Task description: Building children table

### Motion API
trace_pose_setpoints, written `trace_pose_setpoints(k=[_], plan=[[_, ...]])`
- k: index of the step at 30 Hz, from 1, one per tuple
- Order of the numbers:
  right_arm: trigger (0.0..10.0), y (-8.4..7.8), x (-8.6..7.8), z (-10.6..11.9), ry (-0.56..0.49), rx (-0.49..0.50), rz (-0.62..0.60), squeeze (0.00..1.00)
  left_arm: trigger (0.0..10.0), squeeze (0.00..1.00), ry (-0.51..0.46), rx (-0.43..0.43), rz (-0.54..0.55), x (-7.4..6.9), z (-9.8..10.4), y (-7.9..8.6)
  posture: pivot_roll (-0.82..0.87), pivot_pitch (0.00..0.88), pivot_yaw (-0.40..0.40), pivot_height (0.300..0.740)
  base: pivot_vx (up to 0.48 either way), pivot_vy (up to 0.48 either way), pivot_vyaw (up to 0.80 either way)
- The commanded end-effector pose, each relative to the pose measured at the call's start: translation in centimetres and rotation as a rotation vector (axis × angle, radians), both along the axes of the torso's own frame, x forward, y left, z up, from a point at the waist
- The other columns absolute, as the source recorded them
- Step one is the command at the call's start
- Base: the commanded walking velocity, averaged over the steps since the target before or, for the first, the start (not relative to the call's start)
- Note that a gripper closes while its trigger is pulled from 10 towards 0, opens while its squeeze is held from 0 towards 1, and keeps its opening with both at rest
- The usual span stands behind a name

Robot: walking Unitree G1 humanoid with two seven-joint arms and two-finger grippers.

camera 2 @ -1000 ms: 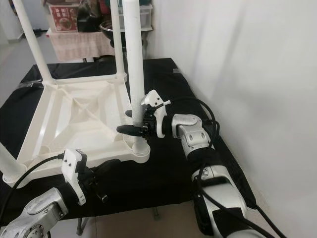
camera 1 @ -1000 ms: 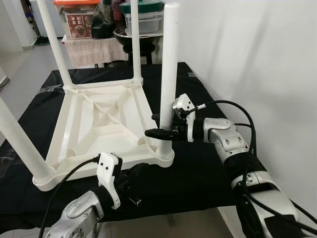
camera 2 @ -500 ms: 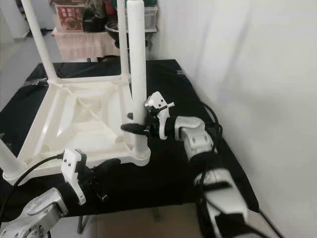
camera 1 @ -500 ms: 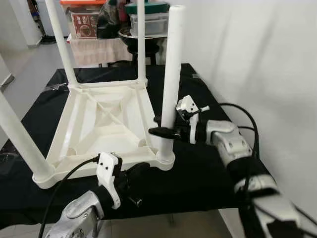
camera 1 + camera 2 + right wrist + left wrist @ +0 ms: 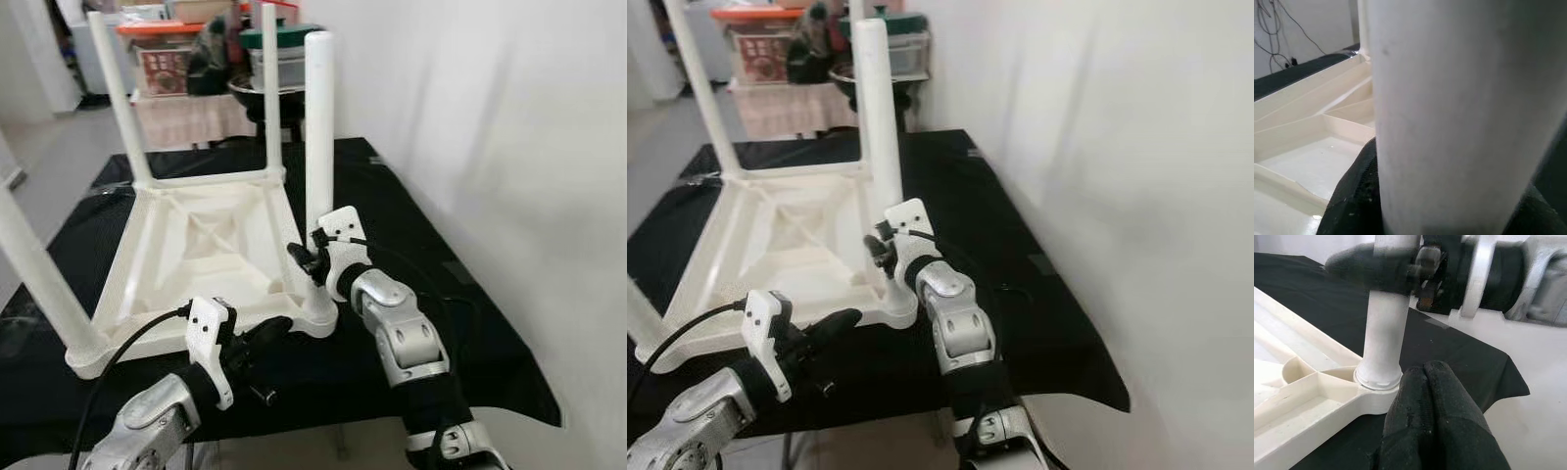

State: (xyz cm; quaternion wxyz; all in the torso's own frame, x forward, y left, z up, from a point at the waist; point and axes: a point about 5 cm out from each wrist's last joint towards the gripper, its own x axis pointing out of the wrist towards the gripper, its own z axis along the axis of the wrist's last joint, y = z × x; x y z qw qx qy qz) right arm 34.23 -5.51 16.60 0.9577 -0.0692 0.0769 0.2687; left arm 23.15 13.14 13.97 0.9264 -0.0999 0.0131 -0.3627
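Right gripper (image 5: 312, 262) clamped around white leg (image 5: 318, 127), seated upright in corner socket of upturned table (image 5: 196, 245); left gripper (image 5: 266, 338), fingers pressed together, near that corner.

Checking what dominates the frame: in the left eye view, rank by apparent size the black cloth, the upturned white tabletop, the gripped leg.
1. black cloth
2. upturned white tabletop
3. gripped leg, held by the right hand

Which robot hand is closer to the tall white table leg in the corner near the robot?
Right. The right gripper is clamped around the table leg; the left gripper sits low beside its base.
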Motion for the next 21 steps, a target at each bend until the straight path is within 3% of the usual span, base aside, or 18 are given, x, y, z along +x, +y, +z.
trace_pose_setpoints(k=[1, 6, 15, 21], plan=[[10.0, 0.4, -0.6, -1.3, 0.078, 0.015, 0.022, 1.00, 10.0, 0.00, 0.017, 0.006, 0.015, 0.0, -0.3, 0.2, 0.05, 0.004, -0.030, 0.740, 0.000, 0.000, 0.00], [10.0, 0.5, -0.6, 1.3, 0.015, 0.079, 0.059, 1.00, 10.0, 0.00, 0.018, 0.009, 0.007, -0.1, -0.3, 0.1, 0.04, 0.007, -0.029, 0.740, 0.000, 0.000, 0.00], [10.0, 0.2, -0.4, 2.1, 0.000, 0.095, 0.174, 1.00, 10.0, 0.00, 0.017, 0.005, 0.007, -0.1, -0.2, 0.1, 0.04, 0.007, -0.030, 0.740, 0.000, 0.000, 0.00], [10.0, -1.0, 0.3, 2.8, -0.036, 0.066, 0.297, 1.00, 10.0, 0.00, 0.018, 0.001, 0.004, -0.1, -0.3, -0.1, 0.04, 0.004, -0.031, 0.740, 0.000, 0.000, 0.00]])
